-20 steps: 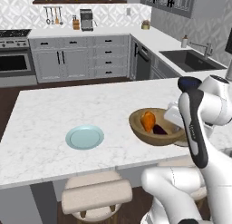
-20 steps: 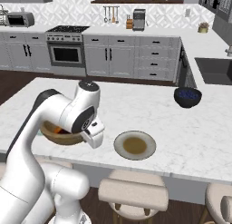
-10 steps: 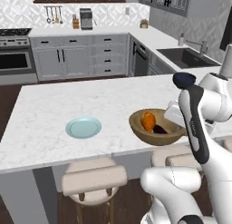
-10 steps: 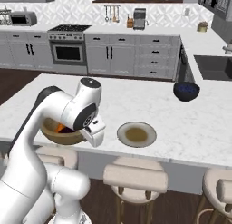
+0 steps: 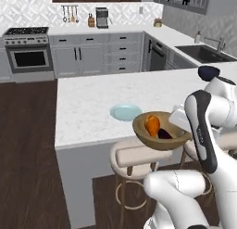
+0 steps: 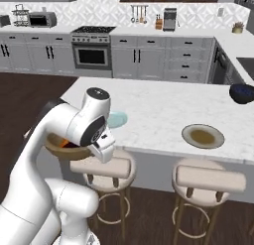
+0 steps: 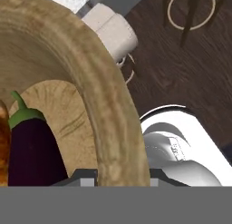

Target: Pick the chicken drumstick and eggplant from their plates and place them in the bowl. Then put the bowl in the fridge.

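My gripper (image 7: 121,176) is shut on the thick rim of the light-brown wooden bowl (image 5: 157,139), holding it in the air just off the island's front edge, above a stool. In the bowl lie the orange-brown chicken drumstick (image 5: 152,124) and the dark purple eggplant (image 5: 165,134); the hand view shows the eggplant (image 7: 32,150) close up beside the bowl wall (image 7: 97,91). The pale blue plate (image 5: 125,112) and the beige plate (image 6: 202,136) sit bare on the island. The fridge is out of view.
Two cushioned stools (image 6: 101,165) (image 6: 208,179) stand under the island's (image 5: 88,107) front edge. A dark bowl (image 6: 242,93) rests at the island's far right. Stove and grey cabinets (image 5: 78,59) line the back wall, with dark wood floor (image 5: 28,144) between.
The whole scene has shifted: the base has driven back and along the island. The bowl stays in the gripper and now hangs past the counter's edge rather than over it.
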